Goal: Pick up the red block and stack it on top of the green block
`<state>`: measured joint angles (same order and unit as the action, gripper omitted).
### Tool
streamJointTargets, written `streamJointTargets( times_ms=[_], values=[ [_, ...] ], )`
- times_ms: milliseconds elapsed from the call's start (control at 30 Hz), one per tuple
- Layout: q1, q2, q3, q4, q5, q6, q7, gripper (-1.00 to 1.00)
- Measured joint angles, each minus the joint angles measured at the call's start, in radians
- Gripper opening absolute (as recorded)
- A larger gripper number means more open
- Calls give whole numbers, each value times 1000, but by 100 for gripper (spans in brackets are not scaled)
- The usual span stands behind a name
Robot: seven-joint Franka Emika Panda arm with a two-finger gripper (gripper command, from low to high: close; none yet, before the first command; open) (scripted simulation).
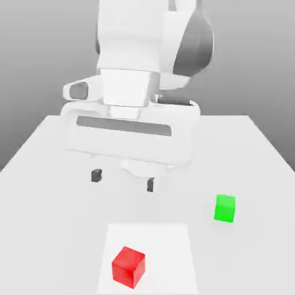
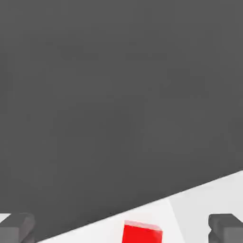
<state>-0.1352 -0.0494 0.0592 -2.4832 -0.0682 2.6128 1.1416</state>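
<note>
Gripper (image 1: 123, 180) hovering over table (image 1: 52, 173), fingers spread wide, gripping nothing; red block (image 1: 128, 266) sitting apart from green block (image 1: 225, 208).

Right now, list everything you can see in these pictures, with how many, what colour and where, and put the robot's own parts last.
red block: one, bright red, on the paler square patch at the table's near edge.
green block: one, bright green, on the table toward the exterior view's right, apart from the red block.
table: one, white, under both blocks.
arm: one, white and grey, above the table's middle.
gripper: one, dark fingertips, open, empty, raised above the table.
</note>
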Motion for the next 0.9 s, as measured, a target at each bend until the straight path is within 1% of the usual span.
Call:
streamJointTargets(
  times_ms=[167, 333, 367, 600, 767, 833, 900],
  values=[
    [-9, 178, -1, -45, 33, 77, 47, 0],
    [5, 359, -19, -33, 31, 213, 64, 0],
    [10, 391, -24, -28, 28, 240, 67, -100],
    [10, 398, -24, -27, 27, 247, 68, -100],
    [6, 243, -13, -52, 49, 117, 53, -100],
    [37, 175, 37, -91, 87, 91, 41, -100],
    [117, 109, 96, -138, 135, 76, 27, -100]
  ],
)
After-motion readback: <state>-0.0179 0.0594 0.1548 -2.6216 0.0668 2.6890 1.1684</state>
